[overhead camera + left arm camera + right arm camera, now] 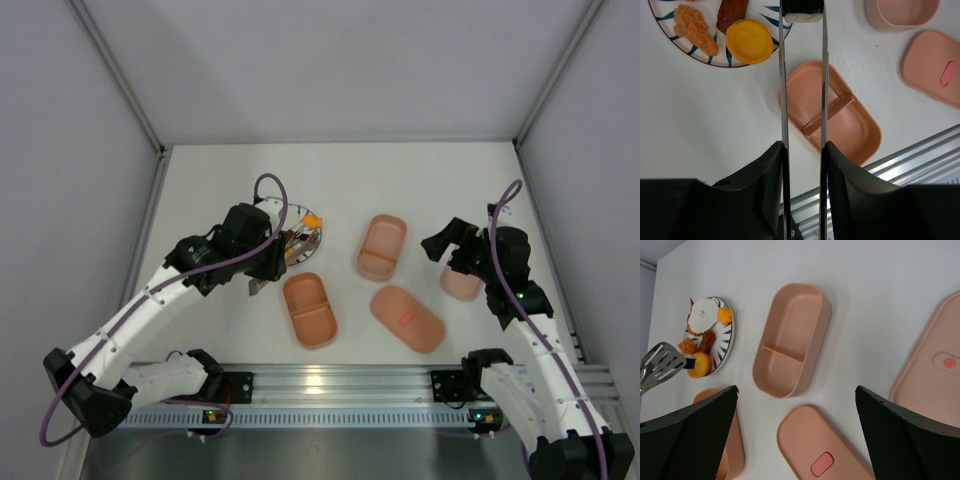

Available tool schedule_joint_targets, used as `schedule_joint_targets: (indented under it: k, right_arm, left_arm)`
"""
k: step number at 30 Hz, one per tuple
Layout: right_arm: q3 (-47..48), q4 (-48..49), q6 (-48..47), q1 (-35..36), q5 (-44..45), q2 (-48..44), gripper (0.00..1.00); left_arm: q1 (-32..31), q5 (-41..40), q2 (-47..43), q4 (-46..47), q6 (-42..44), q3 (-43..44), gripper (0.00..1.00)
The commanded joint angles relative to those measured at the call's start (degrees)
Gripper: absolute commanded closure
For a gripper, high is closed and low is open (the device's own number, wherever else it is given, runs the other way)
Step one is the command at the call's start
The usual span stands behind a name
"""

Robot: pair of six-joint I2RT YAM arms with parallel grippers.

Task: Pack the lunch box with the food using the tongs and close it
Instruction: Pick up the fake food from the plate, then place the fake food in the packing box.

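Observation:
My left gripper (803, 147) is shut on the silvery tongs (782, 90), one finger pressing on each arm. The tongs' tips pinch a dark piece (801, 10) at the edge of the striped plate (715, 60). On the plate lie more food: a yellow round (749, 41), an orange crumbly piece (692, 27) and a brown piece (732, 12). The lunch box lies apart: a shallow divided tray (310, 310), a deep divided tray (382, 247) and a lid with a red mark (407, 318). Beyond this lid my right gripper (796, 390) stands wide open, holding nothing.
A second pink lid (935, 370) lies at the right, partly under the right arm in the top view. The metal rail (340, 385) runs along the table's near edge. Grey walls close in the table on the left, right and far sides.

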Motion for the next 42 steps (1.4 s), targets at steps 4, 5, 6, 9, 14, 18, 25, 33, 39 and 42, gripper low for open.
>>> schedule_joint_targets:
  k: [4,5,6,9,14,18,25,33,39,42]
  right_arm:
    - [0.66,2.54,-0.22,-1.02,0.28,0.36,0.00]
    - [0.48,2.63,-0.14,-0.93,0.19,0.53,0.00]
    - [0.57,2.72,-0.14,-0.93,0.10,0.54,0.01]
    - [0.48,2.90,-0.05,-0.93,0.01,0.62,0.00]
    - [0.57,2.63,-0.14,-0.93,0.01,0.54,0.01]
    - [0.30,2.63,-0.14,-0.93,-0.07,0.54,0.00]
    - [-0.05,2.46,-0.14,-0.93,0.10,0.27,0.00]
    - [-0.14,2.37,-0.05,-0.93,-0.07,0.10,0.01]
    - [-0.22,2.81,-0.14,-0.93,-0.34,0.53,0.00]
    - [-0.22,3.25,-0.05,-0.93,-0.51,0.80,0.01]
  left_arm:
    - [-0.28,4.40,-4.42,-1.16,1.73,-0.80,0.77]
    - [-0.28,6.06,-5.03,-1.33,1.73,-1.15,0.77]
    - [-0.28,6.68,-5.21,-1.68,1.82,-1.24,0.77]
    - [-0.28,7.48,-5.74,-2.39,1.56,-1.51,0.77]
    - [-0.28,7.74,-6.62,-3.88,1.47,-1.51,0.77]
    - [-0.28,8.00,-6.80,-5.11,1.64,-0.90,0.77]
    - [-0.28,9.23,-7.32,-9.68,2.61,-0.19,0.77]
    - [-0.28,11.78,-7.24,-11.79,2.00,0.69,0.74]
    - [-0.28,11.26,-6.89,-13.64,0.95,1.21,0.72]
    - [-0.28,11.00,-6.71,-13.90,0.59,1.04,0.70]
